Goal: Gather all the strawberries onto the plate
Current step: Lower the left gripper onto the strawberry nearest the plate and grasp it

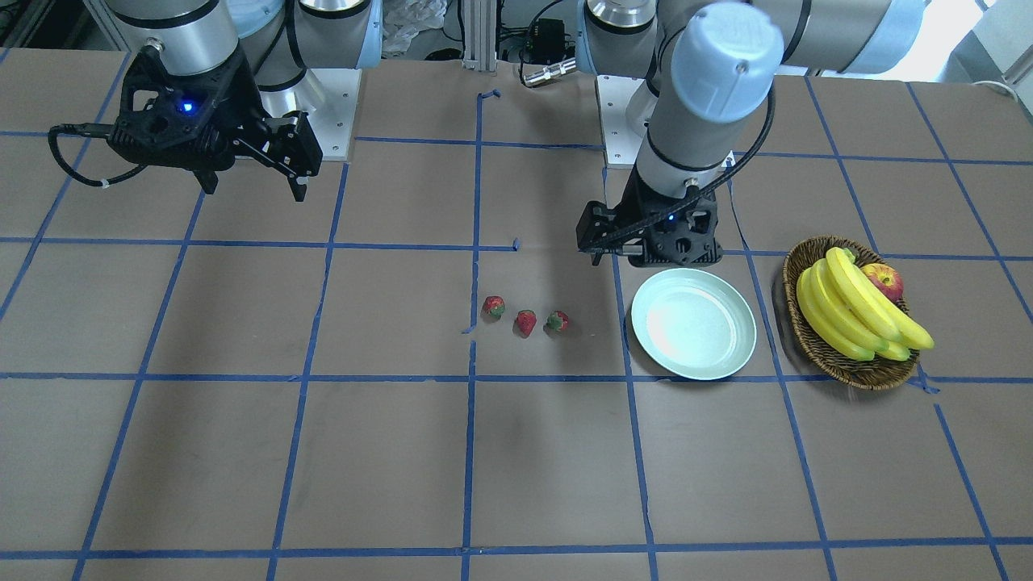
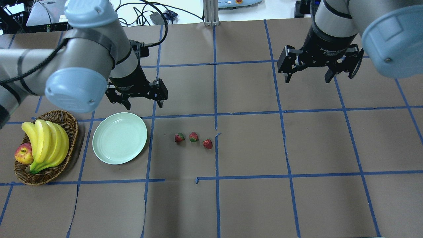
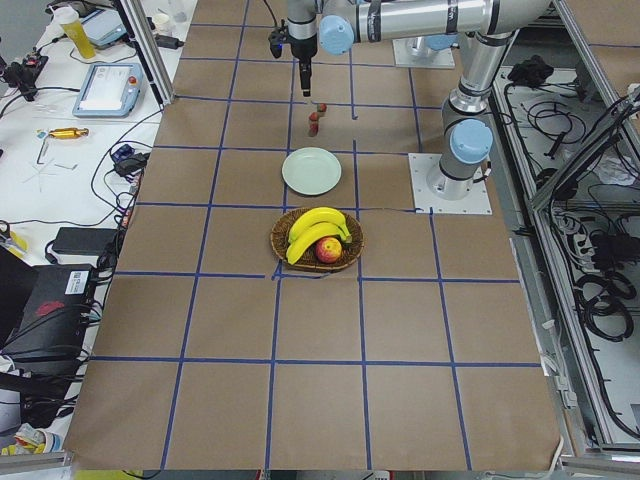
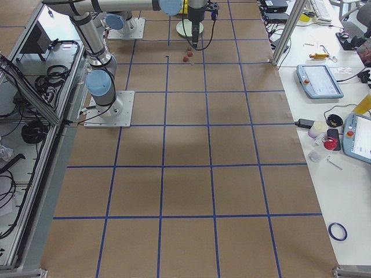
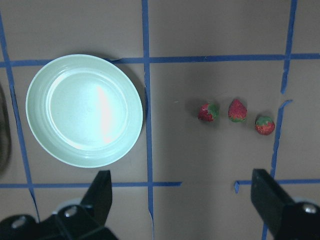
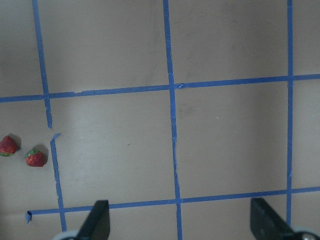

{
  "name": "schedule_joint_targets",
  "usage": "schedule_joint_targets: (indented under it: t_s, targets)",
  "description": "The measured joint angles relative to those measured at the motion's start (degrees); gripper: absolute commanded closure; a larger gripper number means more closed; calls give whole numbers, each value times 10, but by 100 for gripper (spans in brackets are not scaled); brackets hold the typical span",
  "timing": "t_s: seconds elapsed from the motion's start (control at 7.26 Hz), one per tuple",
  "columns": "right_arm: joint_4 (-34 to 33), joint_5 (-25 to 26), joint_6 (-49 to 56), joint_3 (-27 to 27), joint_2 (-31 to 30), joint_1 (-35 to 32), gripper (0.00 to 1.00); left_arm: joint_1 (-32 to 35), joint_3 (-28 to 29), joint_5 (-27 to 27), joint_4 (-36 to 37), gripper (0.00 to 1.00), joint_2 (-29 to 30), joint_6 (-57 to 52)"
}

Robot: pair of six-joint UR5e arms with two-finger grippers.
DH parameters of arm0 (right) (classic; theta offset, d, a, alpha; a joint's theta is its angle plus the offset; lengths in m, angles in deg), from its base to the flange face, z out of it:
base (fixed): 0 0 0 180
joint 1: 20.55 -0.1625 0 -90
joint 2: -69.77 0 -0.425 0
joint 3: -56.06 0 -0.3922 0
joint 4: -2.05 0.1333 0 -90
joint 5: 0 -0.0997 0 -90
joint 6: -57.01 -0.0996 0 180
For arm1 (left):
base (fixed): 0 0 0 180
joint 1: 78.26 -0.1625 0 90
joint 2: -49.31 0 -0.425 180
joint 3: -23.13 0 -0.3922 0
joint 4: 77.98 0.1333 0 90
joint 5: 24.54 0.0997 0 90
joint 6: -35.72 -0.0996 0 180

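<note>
Three strawberries (image 2: 179, 137) (image 2: 193, 137) (image 2: 207, 144) lie in a row on the brown table near its middle. They also show in the left wrist view (image 5: 208, 112) (image 5: 237, 110) (image 5: 265, 125). The pale mint plate (image 2: 119, 138) sits empty to their left, also in the left wrist view (image 5: 84, 110). My left gripper (image 2: 144, 106) hangs open and empty above the table, just behind the plate's right rim. My right gripper (image 2: 307, 80) is open and empty, far off to the right of the berries. Two strawberries (image 6: 9, 145) (image 6: 35, 157) show at the left edge of the right wrist view.
A brown wicker basket (image 2: 71, 122) left of the plate holds bananas (image 2: 46, 142) and a red-yellow apple (image 2: 23, 153). Blue tape lines grid the table. The arm bases (image 1: 331, 105) stand at the robot's edge of the table.
</note>
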Motion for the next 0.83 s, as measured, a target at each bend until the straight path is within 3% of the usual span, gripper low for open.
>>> schedule_joint_targets:
  t_s: [0.28, 0.69, 0.83]
  targets:
    - [1, 0, 0, 0, 0, 0, 0, 14, -69, -4, 101, 12, 48, 22]
    - [4, -1, -1, 0, 1, 0, 0, 52, -84, 3, 138, 14, 109, 27]
    - [4, -1, -1, 0, 1, 0, 0, 55, -84, 4, 139, 24, 116, 29]
